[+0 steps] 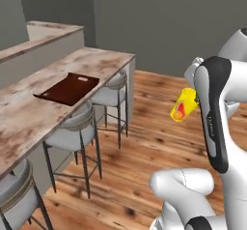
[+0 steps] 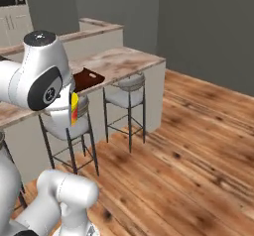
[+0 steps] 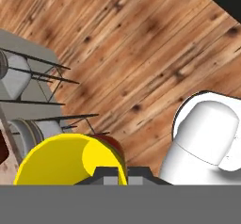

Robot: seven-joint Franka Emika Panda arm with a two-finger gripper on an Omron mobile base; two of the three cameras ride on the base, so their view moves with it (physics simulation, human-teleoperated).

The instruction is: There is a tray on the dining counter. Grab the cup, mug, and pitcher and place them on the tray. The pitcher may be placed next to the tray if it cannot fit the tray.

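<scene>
Yellow and tilted well off upright, the cup (image 1: 184,105) hangs in the air over the wooden floor (image 1: 144,142), clamped in the shut pincer (image 3: 119,175), whose fingertips pinch its rim as the hand view shows it. The tray (image 1: 68,89) lies bare on the tabletop of the dining counter (image 1: 29,108), well apart from the cup, with nothing yet set on it. The likely trouble is a slip: the hold is on the rim alone and the cup leans, so a quick swing could work it loose and drop it to the floor. A low approach is the other hazard, since the tabletop edge and the tray's raised rim lie across the way in. Grey-cushioned stools (image 1: 72,130) stand tucked along the counter beneath that path and could catch a low arm.
</scene>
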